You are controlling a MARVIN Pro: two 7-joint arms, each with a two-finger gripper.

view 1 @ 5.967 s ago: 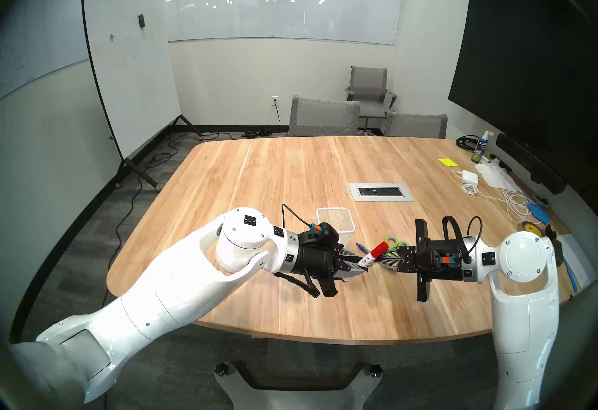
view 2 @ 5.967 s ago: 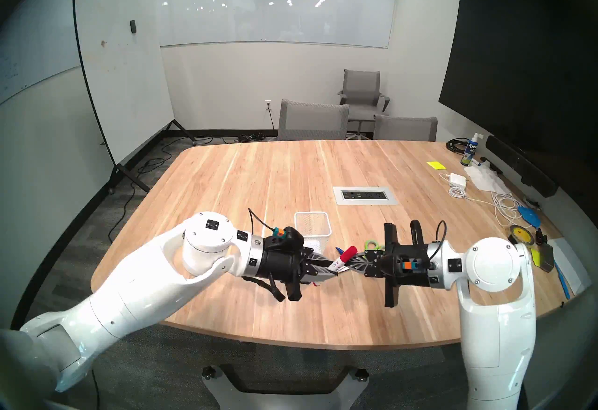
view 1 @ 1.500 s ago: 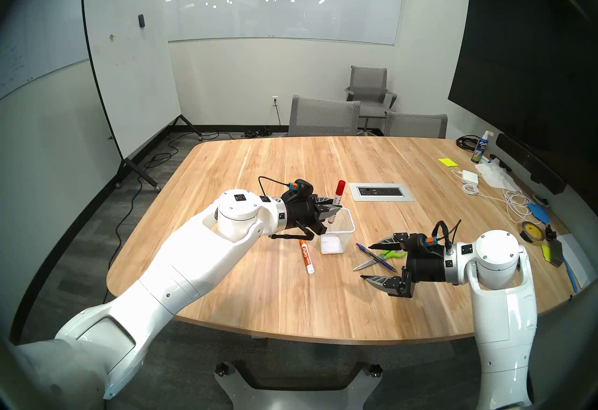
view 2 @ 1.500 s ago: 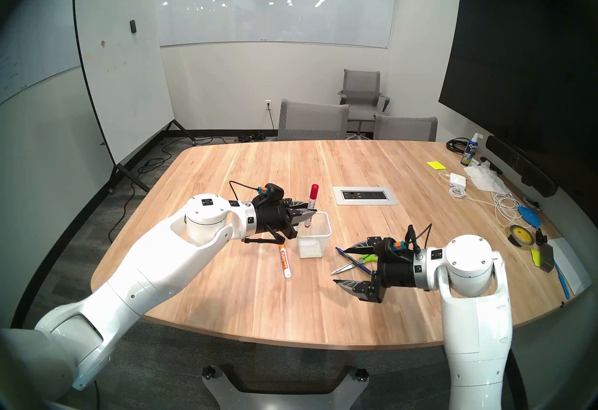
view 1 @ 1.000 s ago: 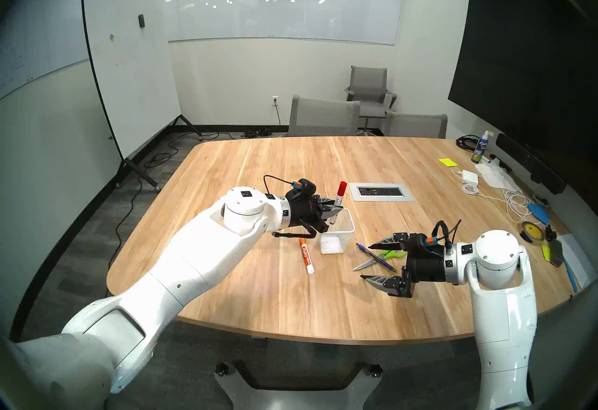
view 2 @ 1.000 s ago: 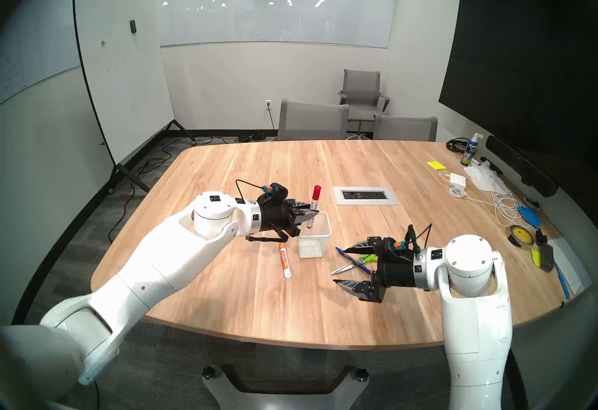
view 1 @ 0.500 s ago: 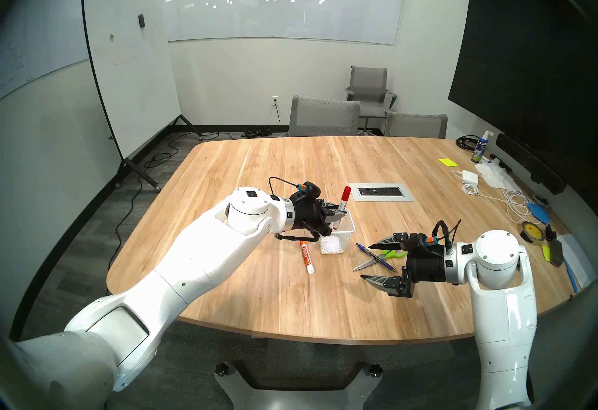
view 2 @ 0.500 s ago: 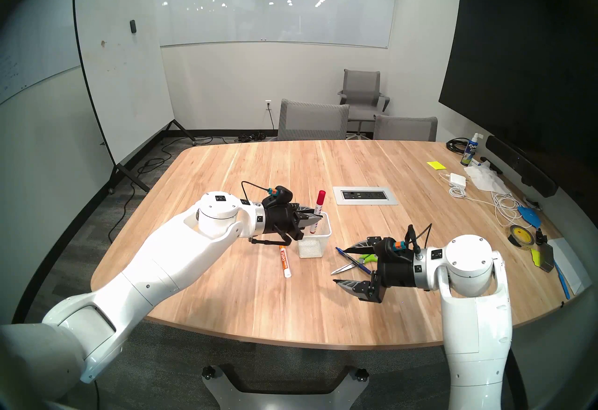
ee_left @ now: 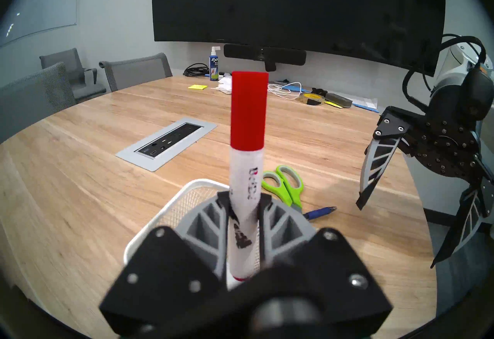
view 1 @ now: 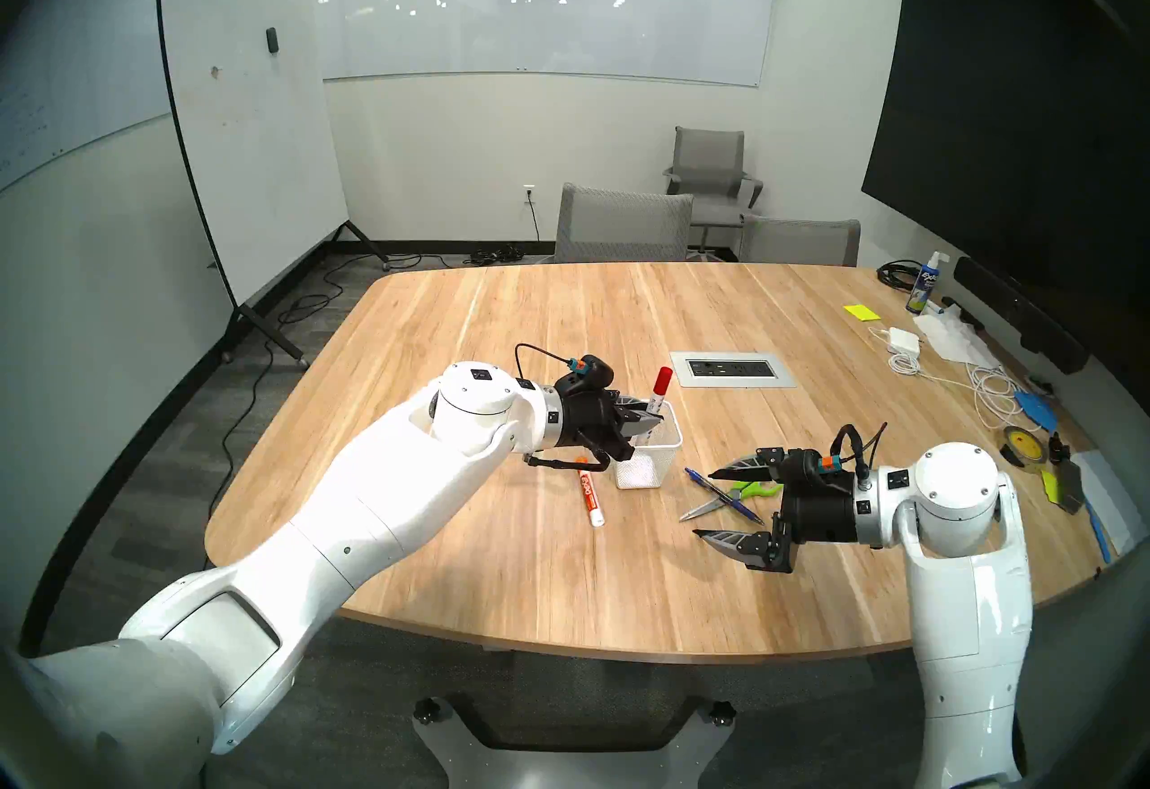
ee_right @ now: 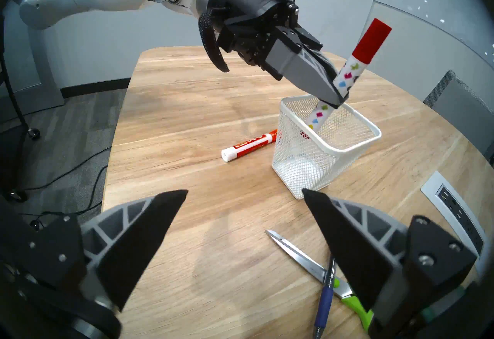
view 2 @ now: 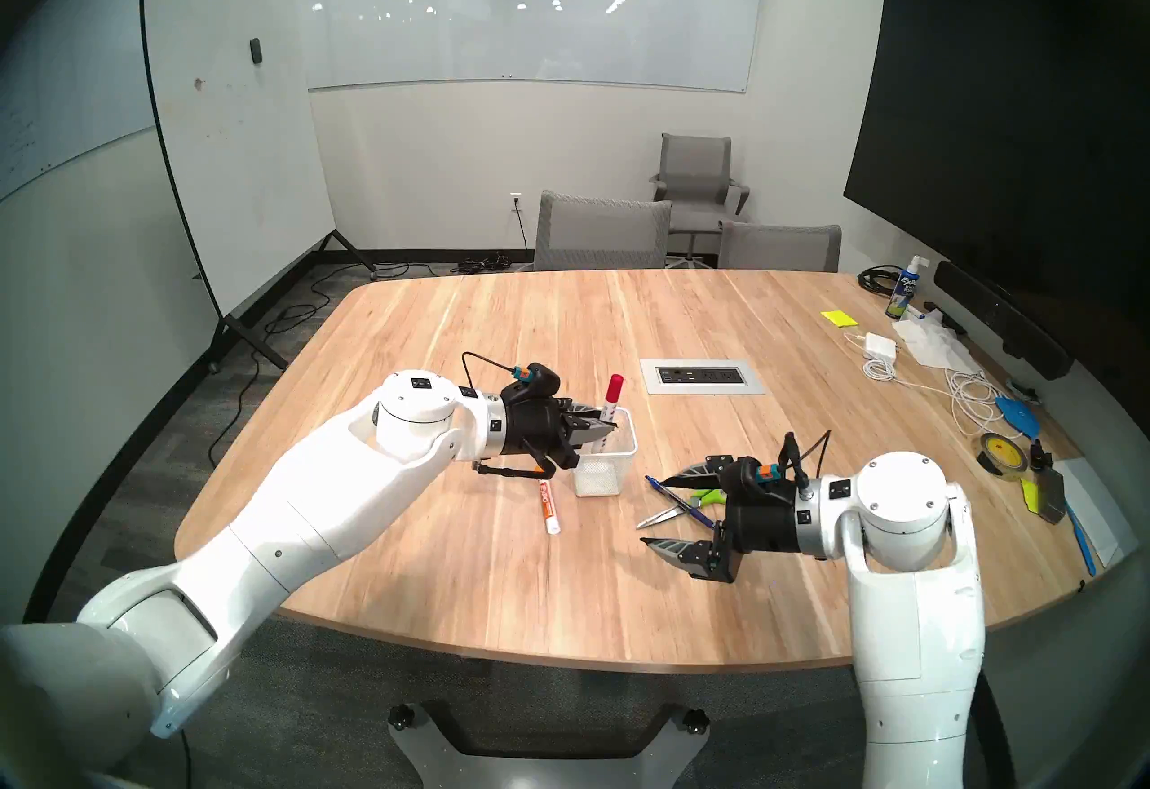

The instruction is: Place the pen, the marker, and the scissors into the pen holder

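My left gripper (view 1: pixel 647 417) is shut on a white marker with a red cap (view 1: pixel 663 380), held nearly upright, cap up. The marker's lower end (ee_right: pixel 319 116) is inside the pen holder (view 1: pixel 675 440), a white mesh cup, below its rim (ee_right: pixel 344 154). To the holder's right, the blue pen (view 1: pixel 700 479) lies across the green-handled scissors (view 1: pixel 750 489) on the table. My right gripper (view 1: pixel 706 502) hovers open just above them, holding nothing. In the left wrist view the marker (ee_left: pixel 248 116) stands between the fingers (ee_left: pixel 208 223).
An orange-and-white marker (view 1: pixel 588 492) lies flat left of the holder, under my left wrist. A power outlet panel (view 1: pixel 731 369) is set in the table behind the holder. Cables, a tape roll (view 1: pixel 1020 444) and a spray bottle (view 1: pixel 924 286) crowd the right edge.
My left gripper has moved forward, bringing the marker's lower end over the rim and into the holder. The right arm has moved down and its gripper has opened.
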